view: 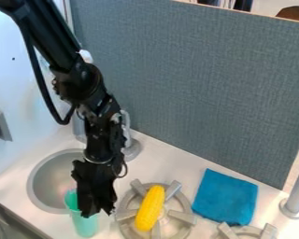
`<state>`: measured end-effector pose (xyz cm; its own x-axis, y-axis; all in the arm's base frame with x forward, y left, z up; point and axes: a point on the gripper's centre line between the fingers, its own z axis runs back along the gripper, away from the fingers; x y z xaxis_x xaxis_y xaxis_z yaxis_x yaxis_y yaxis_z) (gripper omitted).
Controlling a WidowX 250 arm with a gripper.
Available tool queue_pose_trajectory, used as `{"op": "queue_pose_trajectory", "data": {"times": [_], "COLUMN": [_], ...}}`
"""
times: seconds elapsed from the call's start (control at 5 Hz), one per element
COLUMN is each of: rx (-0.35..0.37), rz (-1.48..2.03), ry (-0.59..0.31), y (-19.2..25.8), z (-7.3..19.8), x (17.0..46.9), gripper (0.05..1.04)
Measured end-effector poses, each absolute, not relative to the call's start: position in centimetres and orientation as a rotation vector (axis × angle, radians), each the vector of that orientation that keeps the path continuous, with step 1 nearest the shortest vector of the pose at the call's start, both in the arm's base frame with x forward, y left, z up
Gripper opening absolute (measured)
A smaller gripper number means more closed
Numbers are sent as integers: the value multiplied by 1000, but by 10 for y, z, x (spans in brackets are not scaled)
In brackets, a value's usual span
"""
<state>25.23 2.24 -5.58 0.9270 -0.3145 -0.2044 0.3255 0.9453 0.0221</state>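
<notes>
Progress, as judged: the green cup [84,224] is in the hand's grip and being set down; letting go and moving away are left. The cup is just left of the burner [181,215], its upper part partly behind the black hand [97,212]. The hand is closed on the cup; whether the cup bears on the bench [171,163], I cannot tell.

Other items: a yellow corn cob [150,208] lies across the burner. A blue cloth [225,198] lies to the burner's right, with a second burner [264,232] at the lower right. The sink [52,177] is left of the first burner; the faucet [132,147] is behind it.

Obstructions, as judged: the burner's prongs are close on the hand's right, the sink rim on its left – sideways room appears limited.
</notes>
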Motion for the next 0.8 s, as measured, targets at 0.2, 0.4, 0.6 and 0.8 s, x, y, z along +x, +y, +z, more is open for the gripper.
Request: {"op": "queue_pose_trajectory", "data": {"times": [0.2, 0.4, 0.6, 0.8], "rx": [18, -34, -87, -56], "rz": [-327, -302, -296, -286], "ry": [167, 87, 55, -42], "y": [16, 16, 7, -17], "z": [-44, -16, 0, 14], "x": [256, 262, 267, 307], "gripper": [568, 874, 1009, 1006]}}
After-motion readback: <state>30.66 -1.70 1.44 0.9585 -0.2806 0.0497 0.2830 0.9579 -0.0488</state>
